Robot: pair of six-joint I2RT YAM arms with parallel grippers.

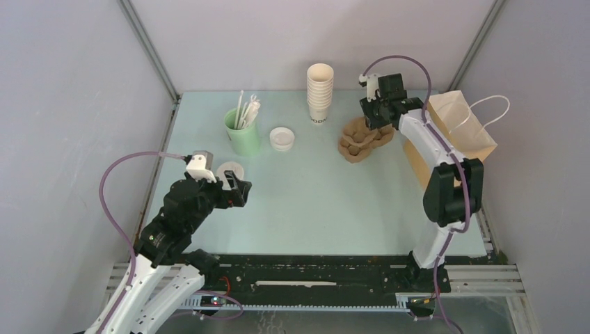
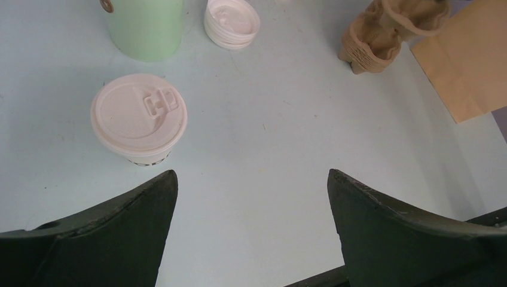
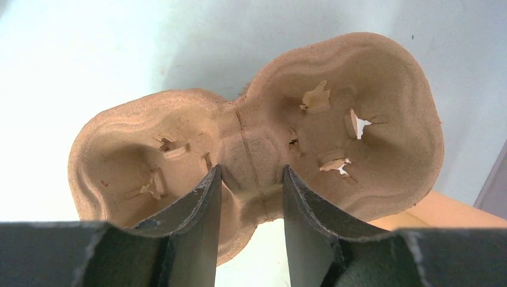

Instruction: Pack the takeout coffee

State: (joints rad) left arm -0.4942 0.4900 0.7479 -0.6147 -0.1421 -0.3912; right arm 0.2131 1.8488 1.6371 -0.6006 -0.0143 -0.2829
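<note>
**Packing barely begun: coffee on the table, carrier being taken**

The takeout coffee [image 2: 139, 116] is standing upright on the table [image 1: 313, 202] with its lid on. It is sitting near the left edge, just in front of the mint-green cup [image 1: 242, 132] that is holding straws. Nothing is touching it. The left gripper [image 2: 251, 179] is hovering just short of it with its fingers spread wide and nothing between them. In the left wrist view the cup is sitting ahead and to the left of the gap, not inside it.

Across the table, the right gripper [image 3: 251, 179] is pinching the narrow waist of the top cup carrier [image 3: 257, 143], 1 finger on each side of the middle ridge. This is happening at the carrier stack [image 1: 362, 139], just beside the paper bag [image 1: 456, 132]. Both of the carrier's 2 wells are showing empty. It is lifting clear of the stack.

The task is looking to be in its opening part. A carrier is being taken, while the coffee is waiting to be grasped, seated in a well and, probably, put into the paper bag, which is sitting well apart from it.
</note>
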